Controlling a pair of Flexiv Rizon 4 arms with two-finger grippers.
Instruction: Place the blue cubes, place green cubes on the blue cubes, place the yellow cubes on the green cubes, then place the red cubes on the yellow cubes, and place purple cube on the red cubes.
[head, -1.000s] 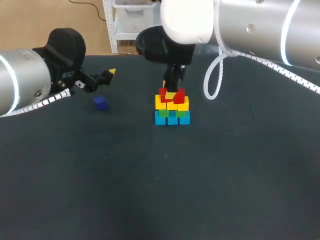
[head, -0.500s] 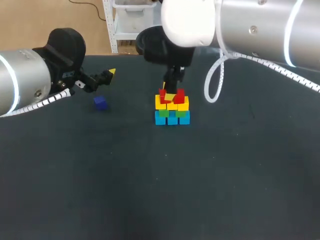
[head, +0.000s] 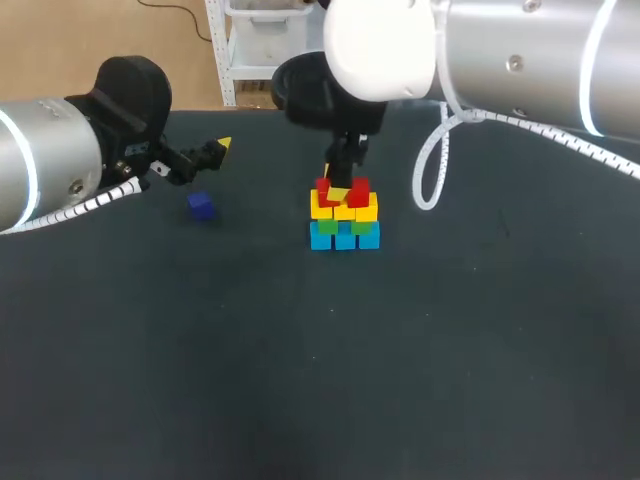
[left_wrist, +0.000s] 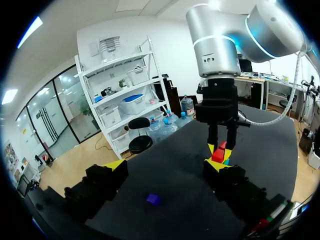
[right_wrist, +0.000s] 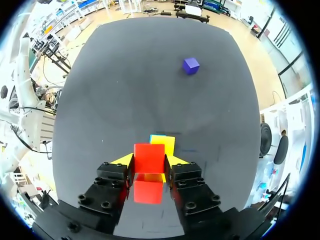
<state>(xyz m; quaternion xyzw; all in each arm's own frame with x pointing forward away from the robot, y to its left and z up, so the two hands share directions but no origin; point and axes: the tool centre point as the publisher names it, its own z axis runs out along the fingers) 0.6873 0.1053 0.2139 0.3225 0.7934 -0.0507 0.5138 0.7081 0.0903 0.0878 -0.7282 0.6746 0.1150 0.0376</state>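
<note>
A cube stack (head: 344, 222) stands mid-table: blue cubes (head: 345, 238) at the bottom, green above, then yellow cubes (head: 345, 209), with red cubes (head: 358, 190) on top. My right gripper (head: 340, 188) comes straight down onto the stack's top. In the right wrist view the right gripper (right_wrist: 149, 160) is shut on a red cube (right_wrist: 149, 157); a second red face (right_wrist: 148, 192) shows between the finger bodies, and a yellow cube (right_wrist: 163, 142) lies just ahead. The purple cube (head: 201, 206) lies alone to the left. My left gripper (head: 215, 152) hovers open beyond the purple cube (left_wrist: 153, 199).
The table (head: 330, 370) is a dark mat. A white cable loop (head: 432, 165) hangs from my right arm beside the stack. My left gripper (left_wrist: 165, 165) faces the stack (left_wrist: 220, 156) from the purple cube's side.
</note>
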